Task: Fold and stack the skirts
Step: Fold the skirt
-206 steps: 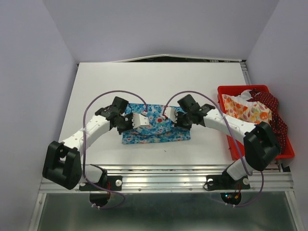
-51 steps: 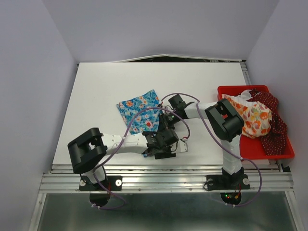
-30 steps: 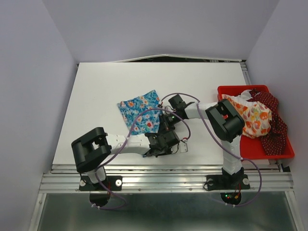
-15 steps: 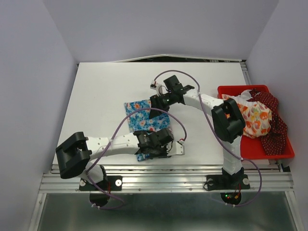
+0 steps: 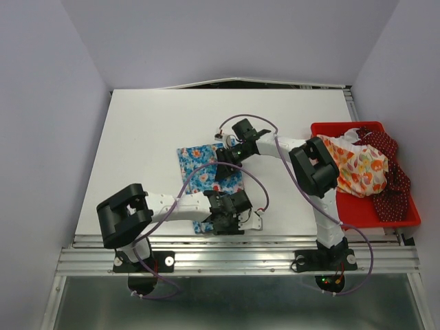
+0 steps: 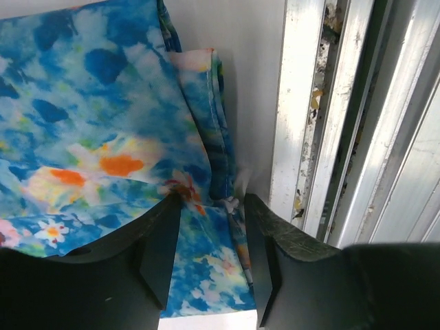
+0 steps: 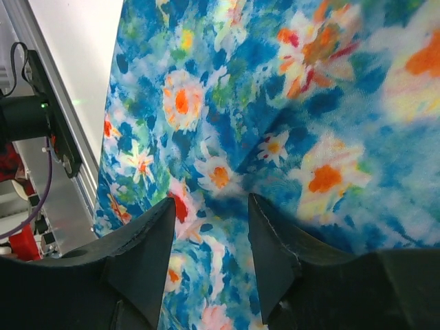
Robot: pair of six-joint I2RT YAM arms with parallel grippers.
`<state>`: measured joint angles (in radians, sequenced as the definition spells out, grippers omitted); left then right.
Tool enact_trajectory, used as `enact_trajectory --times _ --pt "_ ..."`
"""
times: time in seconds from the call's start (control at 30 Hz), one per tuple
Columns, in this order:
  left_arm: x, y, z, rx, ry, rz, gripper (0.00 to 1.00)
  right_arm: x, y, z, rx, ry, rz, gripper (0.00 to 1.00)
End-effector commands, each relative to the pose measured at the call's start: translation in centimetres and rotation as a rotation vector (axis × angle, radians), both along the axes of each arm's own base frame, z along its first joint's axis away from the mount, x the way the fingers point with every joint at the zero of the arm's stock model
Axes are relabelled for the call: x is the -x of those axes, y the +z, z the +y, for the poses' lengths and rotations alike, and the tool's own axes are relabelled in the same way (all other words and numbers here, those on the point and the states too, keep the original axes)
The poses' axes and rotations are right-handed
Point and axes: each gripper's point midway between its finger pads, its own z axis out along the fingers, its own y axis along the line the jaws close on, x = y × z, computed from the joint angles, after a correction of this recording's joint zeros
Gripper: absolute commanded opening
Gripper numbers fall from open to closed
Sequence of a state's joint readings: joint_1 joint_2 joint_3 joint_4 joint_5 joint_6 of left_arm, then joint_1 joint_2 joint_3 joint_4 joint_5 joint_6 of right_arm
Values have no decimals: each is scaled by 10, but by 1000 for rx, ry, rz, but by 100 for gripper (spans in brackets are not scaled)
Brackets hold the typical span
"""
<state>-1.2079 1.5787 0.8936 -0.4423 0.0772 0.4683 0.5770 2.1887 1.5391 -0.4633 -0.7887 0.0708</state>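
Blue skirt (image 5: pixel 205 173): folded on desk (image 5: pixel 148 134), near middle.
Left fingers (image 6: pixel 157 256): parted over its near edge, empty.
Right fingers (image 7: pixel 137 265): parted over its far part, empty.
Other skirts (image 5: pixel 361 168): in bin (image 5: pixel 395 220), right.

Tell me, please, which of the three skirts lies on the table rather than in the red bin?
The blue skirt: it lies flat on the table, while the cream skirt and dark red skirt sit bunched in the bin.
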Motion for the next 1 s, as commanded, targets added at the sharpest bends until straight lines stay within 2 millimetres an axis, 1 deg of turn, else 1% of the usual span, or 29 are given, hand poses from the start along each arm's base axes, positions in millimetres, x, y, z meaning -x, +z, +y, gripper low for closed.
enact_trajectory --times 0.0,0.1,0.2,0.23,0.27,0.33,0.37,0.4,0.43,0.47,0.5,0.53,0.57,0.6,0.67,0.77,0.83,0.87,0.93,0.97 --pt "8 -20 14 -80 -27 46 53 14 -50 -18 119 12 40 52" --pt "4 -32 20 -113 -10 69 50 16 -62 -24 150 11 41 52" --pt "0 -36 24 -116 5 101 38 18 -66 -27 163 10 47 50" --pt "0 -37 25 -117 8 109 31 20 -67 -27 165 10 50 50" --pt "-1 -39 28 -127 13 118 23 21 -69 -29 164 30 35 50" --pt "1 -39 30 -132 6 135 18 24 -69 -31 162 36 39 49" --pt "3 -39 31 -133 -1 146 18 29 -67 -32 153 43 52 49" --pt "5 -35 26 -117 -8 155 18 33 -67 -33 152 47 57 49" --pt "12 -32 25 -111 -14 183 19 37 -67 -36 154 50 64 48" --pt "15 -30 23 -107 -19 185 23 38 -65 -37 153 49 58 48" --pt "18 -28 20 -102 -32 180 25 49 -69 -40 164 61 73 48" --pt "23 -28 18 -108 -57 164 27 52 -70 -42 166 62 78 48" --pt "25 -26 17 -104 -68 157 32 55 -70 -44 168 60 85 48" --pt "27 -26 16 -102 -77 150 34 61 -72 -48 175 60 97 48" --pt "31 -25 16 -112 -79 154 42 66 -74 -51 182 59 107 47" --pt "35 -25 15 -120 -81 175 47 71 -75 -56 194 56 109 47" --pt "36 -25 15 -128 -84 152 52 74 -74 -57 194 55 116 47" --pt "39 -25 14 -134 -95 142 54 75 -73 -57 189 54 124 47" --pt "39 -27 14 -150 -90 126 57 78 -72 -57 188 52 132 46" --pt "39 -28 15 -155 -85 121 57 79 -72 -58 189 53 134 46"
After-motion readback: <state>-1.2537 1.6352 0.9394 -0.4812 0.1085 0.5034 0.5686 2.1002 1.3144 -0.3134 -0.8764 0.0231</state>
